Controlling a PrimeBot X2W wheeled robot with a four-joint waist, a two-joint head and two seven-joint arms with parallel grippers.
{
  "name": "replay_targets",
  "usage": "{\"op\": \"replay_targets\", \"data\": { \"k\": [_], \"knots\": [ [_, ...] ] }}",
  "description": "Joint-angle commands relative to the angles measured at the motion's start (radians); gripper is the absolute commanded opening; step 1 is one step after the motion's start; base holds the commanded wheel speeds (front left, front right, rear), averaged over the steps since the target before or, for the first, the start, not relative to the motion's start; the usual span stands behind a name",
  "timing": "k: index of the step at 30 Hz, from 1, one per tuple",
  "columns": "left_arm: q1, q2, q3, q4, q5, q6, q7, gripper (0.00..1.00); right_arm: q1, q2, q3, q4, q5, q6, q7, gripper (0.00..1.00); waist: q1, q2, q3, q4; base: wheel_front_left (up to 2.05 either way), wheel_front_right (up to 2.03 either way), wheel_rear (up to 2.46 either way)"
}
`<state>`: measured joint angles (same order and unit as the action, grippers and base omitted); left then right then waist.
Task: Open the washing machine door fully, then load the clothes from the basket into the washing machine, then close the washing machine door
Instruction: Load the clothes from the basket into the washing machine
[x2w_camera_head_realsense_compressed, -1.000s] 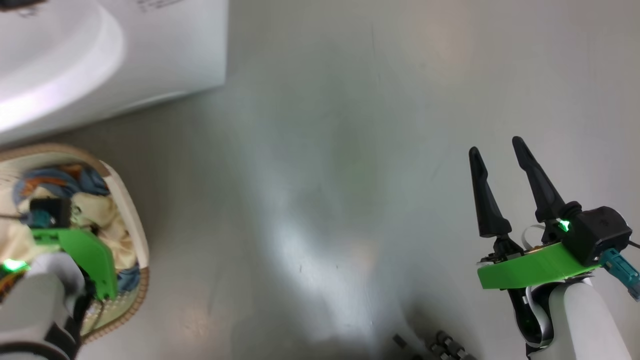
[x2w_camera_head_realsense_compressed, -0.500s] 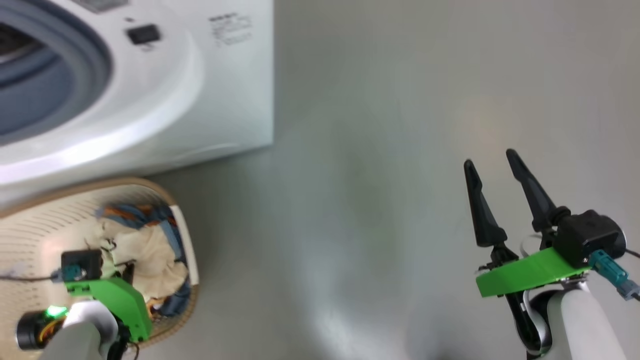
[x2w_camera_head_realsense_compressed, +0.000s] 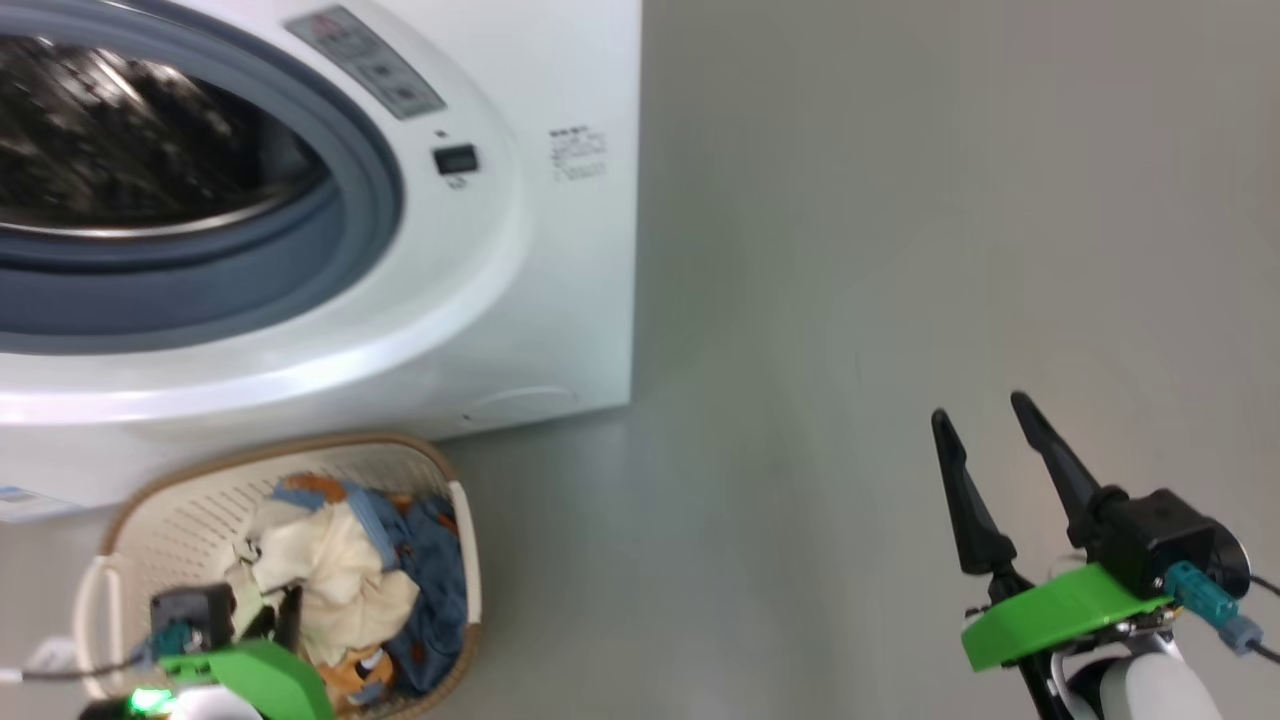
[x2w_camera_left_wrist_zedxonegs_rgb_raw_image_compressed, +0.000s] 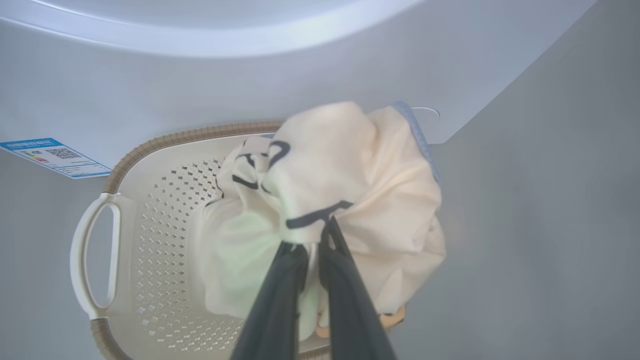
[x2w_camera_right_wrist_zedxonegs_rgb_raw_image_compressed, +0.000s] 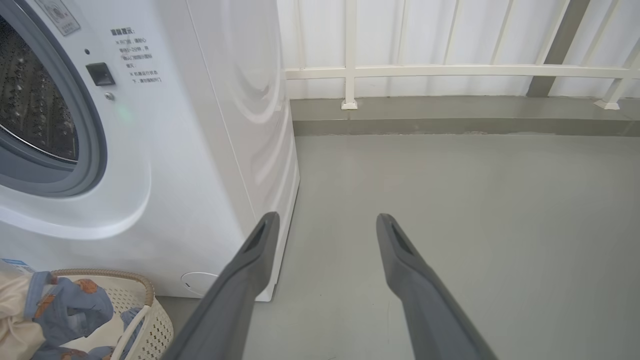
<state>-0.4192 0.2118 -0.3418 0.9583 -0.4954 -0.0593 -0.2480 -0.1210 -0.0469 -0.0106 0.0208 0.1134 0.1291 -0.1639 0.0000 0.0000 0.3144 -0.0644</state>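
- Clothes (x2w_camera_left_wrist_zedxonegs_rgb_raw_image_compressed: 350, 190), left wrist view: cream piece w/ dark line print bunched at ctr, blue trim along its 1 o'clock edge. The left gripper (x2w_camera_left_wrist_zedxonegs_rgb_raw_image_compressed: 314, 245) comes up from 6 o'clock, jaws pressed together, pinching a cream fold.
- Same view: basket (x2w_camera_left_wrist_zedxonegs_rgb_raw_image_compressed: 160, 235) lies under the cloth toward 8 o'clock, loop handle at 9. The washing machine (x2w_camera_left_wrist_zedxonegs_rgb_raw_image_compressed: 200, 75) runs white across 12 o'clock, w/ a blue label sticker (x2w_camera_left_wrist_zedxonegs_rgb_raw_image_compressed: 55, 157) at 10 & grey floor (x2w_camera_left_wrist_zedxonegs_rgb_raw_image_compressed: 540, 225) at 3.
- Head view: washing machine takes up 10–12 o'clock, drum (x2w_camera_head_realsense_compressed: 130, 140) showing inside the grey rubber ring (x2w_camera_head_realsense_compressed: 370, 200). Basket sits at 7 o'clock, just beside the machine's front base. The clothes are in it: cream in the middle, blue w/ orange toward 3 o'clock.
- Head view: right gripper (x2w_camera_head_realsense_compressed: 980, 406) at 4 o'clock over bare floor, well apart from the basket, jaws spread, nothing btwn them.
- Right wrist view: its two fingers rise wide apart from 6 o'clock. Machine at 9–10 o'clock, basket corner w/ blue cloth at 7, white railing (x2w_camera_right_wrist_zedxonegs_rgb_raw_image_compressed: 450, 70) along 12.
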Motion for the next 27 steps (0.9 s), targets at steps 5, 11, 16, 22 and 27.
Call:
{"op": "replay_targets", "data": {
  "k": [5,11,16,22,27],
  "knots": [
    [0.120,0.031,0.077,-0.173,0.043,0.041,-0.014,0.00,0.043,-0.003,0.013,-0.030,-0.022,0.002,0.016,1.00,0.0000,0.0000,-0.133,0.071,0.00,0.00,0.00],
    [0.243,0.006,0.133,-0.345,0.078,0.066,-0.014,0.00,0.079,-0.003,0.005,-0.033,-0.014,0.002,0.027,1.00,0.0000,0.0000,-0.207,0.099,0.00,0.00,0.00],
    [0.332,-0.019,0.176,-0.466,0.100,0.077,-0.014,0.00,0.103,-0.003,0.016,-0.029,-0.005,0.002,0.033,1.00,0.0000,0.0000,-0.259,0.116,0.00,0.00,0.00],
    [0.417,-0.049,0.214,-0.587,0.135,0.080,-0.014,0.00,0.125,-0.003,0.019,-0.028,0.011,0.002,0.034,1.00,0.0000,0.0000,-0.299,0.128,0.00,0.00,0.00],
    [0.446,-0.067,0.239,-0.637,0.154,0.076,-0.014,0.00,0.135,-0.003,0.014,-0.027,0.021,0.002,0.031,1.00,0.0000,0.0000,-0.307,0.132,0.00,0.00,0.00]
  ]
}}
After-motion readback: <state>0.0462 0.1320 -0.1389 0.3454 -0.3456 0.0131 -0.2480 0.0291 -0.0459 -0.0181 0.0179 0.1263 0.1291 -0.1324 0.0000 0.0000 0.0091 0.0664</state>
